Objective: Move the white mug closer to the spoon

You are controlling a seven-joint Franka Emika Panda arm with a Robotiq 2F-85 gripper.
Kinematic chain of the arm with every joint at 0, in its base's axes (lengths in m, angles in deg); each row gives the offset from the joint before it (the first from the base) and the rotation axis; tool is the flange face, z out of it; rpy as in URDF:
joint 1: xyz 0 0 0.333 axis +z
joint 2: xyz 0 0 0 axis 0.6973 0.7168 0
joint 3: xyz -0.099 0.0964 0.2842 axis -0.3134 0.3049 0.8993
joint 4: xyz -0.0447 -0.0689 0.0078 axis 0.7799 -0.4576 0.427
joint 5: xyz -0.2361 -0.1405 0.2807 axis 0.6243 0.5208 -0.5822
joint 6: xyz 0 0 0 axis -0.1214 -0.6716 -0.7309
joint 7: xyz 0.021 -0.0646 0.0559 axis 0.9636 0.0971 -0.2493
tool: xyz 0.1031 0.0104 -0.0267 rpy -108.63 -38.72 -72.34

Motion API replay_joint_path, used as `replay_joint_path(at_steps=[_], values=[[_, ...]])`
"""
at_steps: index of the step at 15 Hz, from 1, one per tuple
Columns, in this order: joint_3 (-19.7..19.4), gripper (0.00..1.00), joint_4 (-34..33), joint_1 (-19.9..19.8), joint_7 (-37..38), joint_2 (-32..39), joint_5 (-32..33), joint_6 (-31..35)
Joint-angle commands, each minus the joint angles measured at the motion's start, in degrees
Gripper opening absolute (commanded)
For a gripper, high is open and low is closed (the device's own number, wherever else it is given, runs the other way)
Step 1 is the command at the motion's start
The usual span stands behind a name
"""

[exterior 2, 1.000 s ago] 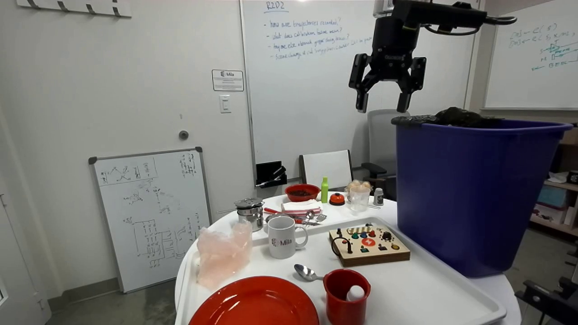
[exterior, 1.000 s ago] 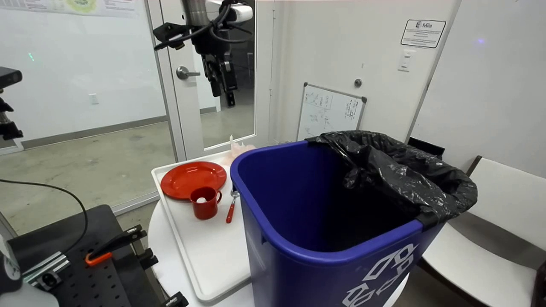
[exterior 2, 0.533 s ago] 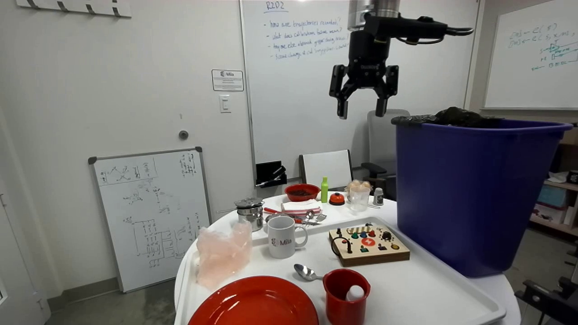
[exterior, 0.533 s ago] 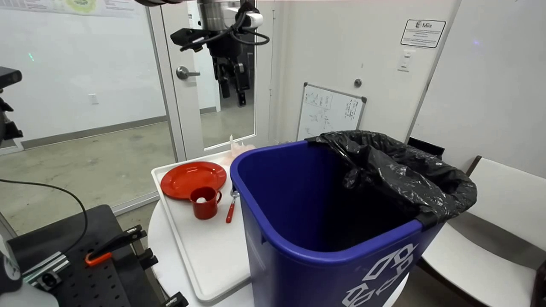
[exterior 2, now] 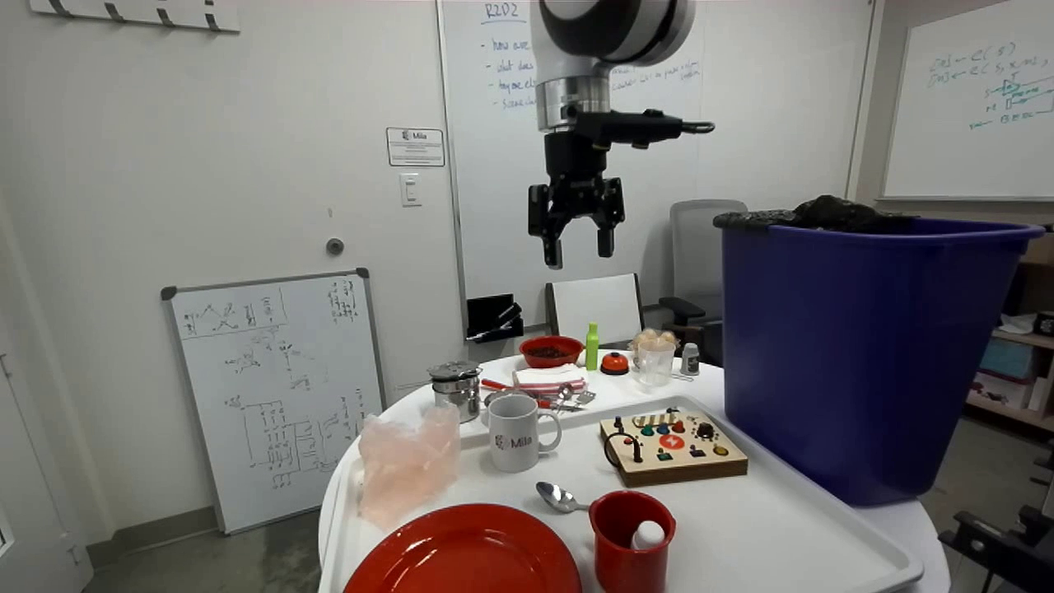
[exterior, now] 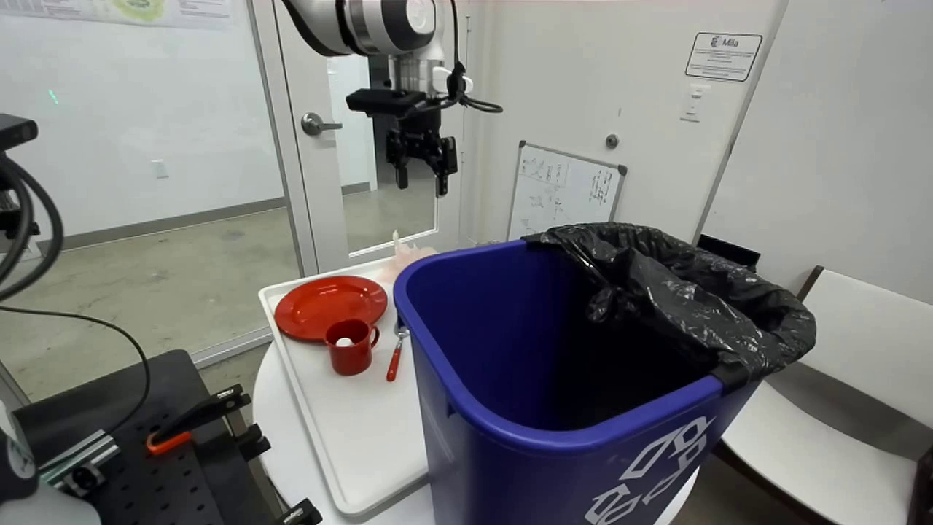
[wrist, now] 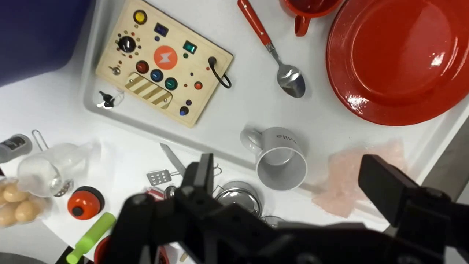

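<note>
White, the mug (exterior 2: 513, 432) we want stands upright beyond the scoop end of the spoon (wrist: 270, 47), not touching; our tool (exterior 2: 580, 254), jaws parted and empty, now hangs lower, so we judge the reach begun.

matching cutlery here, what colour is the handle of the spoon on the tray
Red. The spoon handle shows best in the wrist view.

1 tray (wrist: 227, 113) w/ 1 wht mug (wrist: 282, 161), 1 red mug (exterior 2: 619, 560) (2 tot.), 1 plate (wrist: 403, 62), 1 spoon (wrist: 270, 47), 1 btn board (wrist: 165, 57); off tray, 1 bin (exterior 2: 856, 354).
</note>
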Motion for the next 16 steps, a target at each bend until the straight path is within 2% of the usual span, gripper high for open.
replay_joint_path(at_steps=[1, 2, 3, 6, 10, 14, 16], values=[[-2.52, 1.0, -14.21, 2.35, -3.0, 12.08, -2.02, -4.4], [-3.2, 1.0, -16.79, 2.77, -2.21, 14.12, -2.43, -5.75], [-3.47, 1.0, -8.61, 2.83, -1.9, 8.23, -1.96, -1.79], [-4.08, 1.0, -13.99, 3.2, -1.94, 13.13, -2.26, -3.35], [-4.07, 1.0, -15.24, 3.35, -1.93, 13.58, -2.31, -4.13], [-3.99, 1.0, -21.63, 3.96, -2.94, 20.25, -3.61, -5.43], [-4.19, 1.0, -24.89, 4.5, -3.27, 24.29, -3.62, -3.82]])
